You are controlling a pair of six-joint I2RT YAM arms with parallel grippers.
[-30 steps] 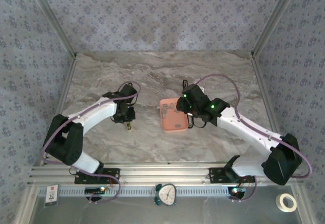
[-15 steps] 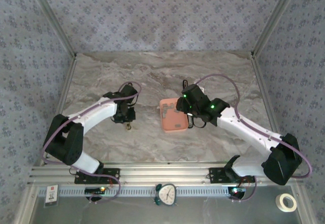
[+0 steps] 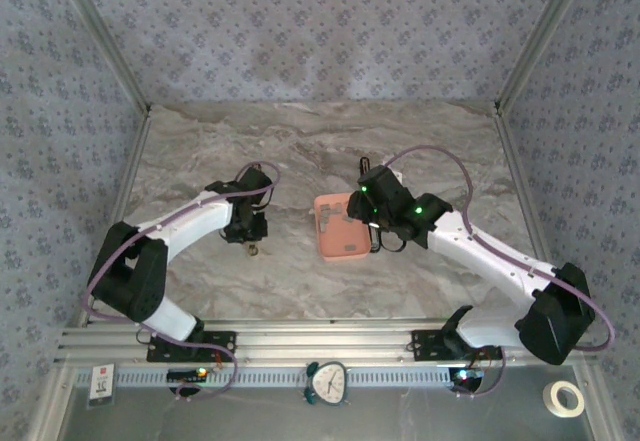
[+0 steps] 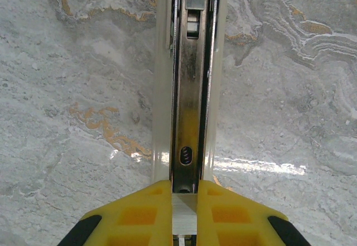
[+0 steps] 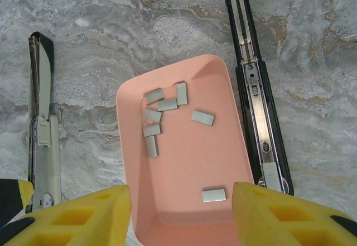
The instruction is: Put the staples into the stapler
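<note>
In the left wrist view my left gripper (image 4: 184,193) is shut on a short grey strip of staples (image 4: 184,217), held right at the near end of the cream stapler's (image 4: 189,90) open metal channel. My right gripper (image 5: 181,212) hangs open over the salmon-pink tray (image 5: 184,162), where several loose staples (image 5: 156,117) lie. One strip (image 5: 214,195) lies between the fingers but untouched. From above, the left gripper (image 3: 250,233) is left of the tray (image 3: 335,248) and the right gripper (image 3: 368,223) at its right edge.
A black stapler (image 5: 254,84) lies open right of the tray with a strip (image 5: 271,174) in its channel. The cream stapler (image 5: 42,140) lies left of the tray. Metal rails run down both sides of the marble table (image 3: 300,151). A clock (image 3: 326,381) sits at the front.
The left arm has shifted very slightly. The right arm and the tray are unchanged.
</note>
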